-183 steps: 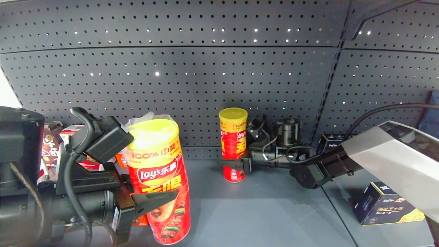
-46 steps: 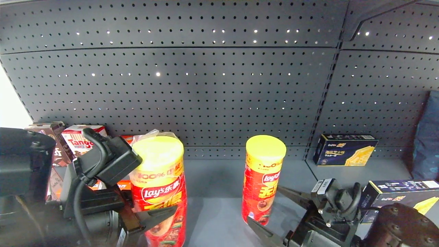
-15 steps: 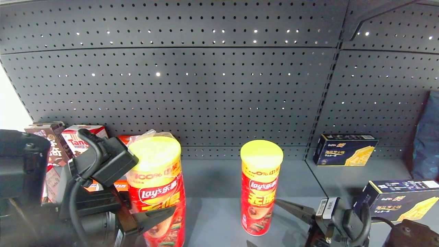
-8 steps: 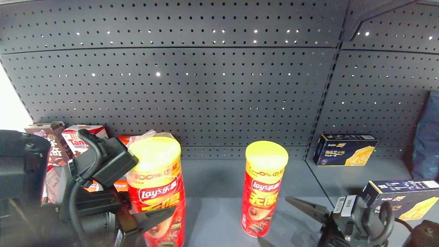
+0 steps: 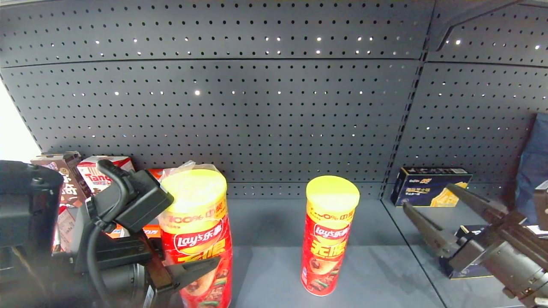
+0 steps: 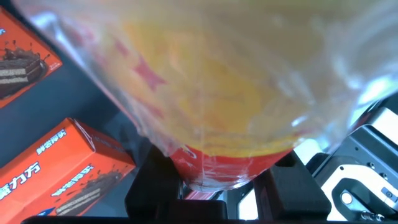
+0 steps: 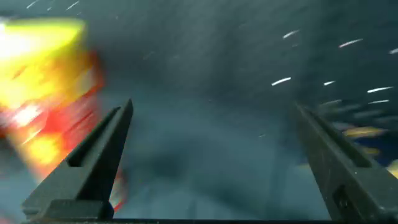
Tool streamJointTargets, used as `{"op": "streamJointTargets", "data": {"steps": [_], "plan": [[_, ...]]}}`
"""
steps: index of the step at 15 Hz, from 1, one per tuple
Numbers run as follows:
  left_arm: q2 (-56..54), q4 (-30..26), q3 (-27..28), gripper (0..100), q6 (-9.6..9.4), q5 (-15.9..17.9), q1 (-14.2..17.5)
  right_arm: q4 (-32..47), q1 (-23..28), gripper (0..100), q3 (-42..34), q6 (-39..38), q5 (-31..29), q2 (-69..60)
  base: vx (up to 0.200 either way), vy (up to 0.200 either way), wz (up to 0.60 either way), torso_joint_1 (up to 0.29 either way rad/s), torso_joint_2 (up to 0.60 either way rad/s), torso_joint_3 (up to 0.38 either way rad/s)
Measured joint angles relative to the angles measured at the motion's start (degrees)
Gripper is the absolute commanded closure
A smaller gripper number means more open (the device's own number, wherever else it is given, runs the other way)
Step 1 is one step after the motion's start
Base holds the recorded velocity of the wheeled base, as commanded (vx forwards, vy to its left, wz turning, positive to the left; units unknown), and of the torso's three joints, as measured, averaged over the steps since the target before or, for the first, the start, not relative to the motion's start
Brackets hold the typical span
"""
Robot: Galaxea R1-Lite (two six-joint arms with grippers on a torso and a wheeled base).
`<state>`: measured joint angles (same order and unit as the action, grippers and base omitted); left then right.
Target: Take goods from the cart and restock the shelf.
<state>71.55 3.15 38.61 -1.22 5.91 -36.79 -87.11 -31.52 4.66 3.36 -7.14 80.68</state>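
Grips a can (image 5: 197, 222) upright in left gripper (image 5: 195, 267) at the shelf's (image 5: 274, 273) front-left corner, apparently awaiting a slot. Holds right gripper (image 5: 428, 196) agape, apart from second can (image 5: 327, 239) — upright mid-shelf near front edge, seemingly stocked.

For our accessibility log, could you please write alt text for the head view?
The left gripper holds a wrapped chip can upright at the left of the shelf. A second can stands free mid-shelf, with the open, empty right gripper raised to its right. Snack boxes sit by the pegboard at both ends.
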Motion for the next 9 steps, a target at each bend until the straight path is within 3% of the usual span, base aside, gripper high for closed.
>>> {"op": "streamJointTargets", "data": {"steps": [2, 5, 7, 9], "plan": [[0.1, 0.0, 1.1, 100, -0.04, 0.0, -0.1, 4.9, 3.3, 0, 2.8, 1.6, 0.0, -3.3, 0.0, 0.0, 0.0, 0.0, 0.0, 0.0], [0.3, 0.0, 3.6, 100, -0.17, 0.0, 0.2, 23.5, 5.0, 0, 9.1, 2.3, -1.1, -10.7, 0.0, 0.0, 0.0, 0.0, 0.0, 0.0], [0.6, -0.1, 4.8, 100, -0.2, -0.3, 0.3, 35.4, 5.6, 0, 13.9, 2.4, -4.2, -16.7, 0.0, 0.0, 0.0, 0.0, 0.0, 0.0], [2.0, 0.1, 8.2, 100, -0.2, -1.0, 0.4, 45.6, 6.0, 0, 15.3, 2.5, -10.9, -23.3, 0.0, 0.0, 0.0, 0.0, 0.0, 0.0]]}}
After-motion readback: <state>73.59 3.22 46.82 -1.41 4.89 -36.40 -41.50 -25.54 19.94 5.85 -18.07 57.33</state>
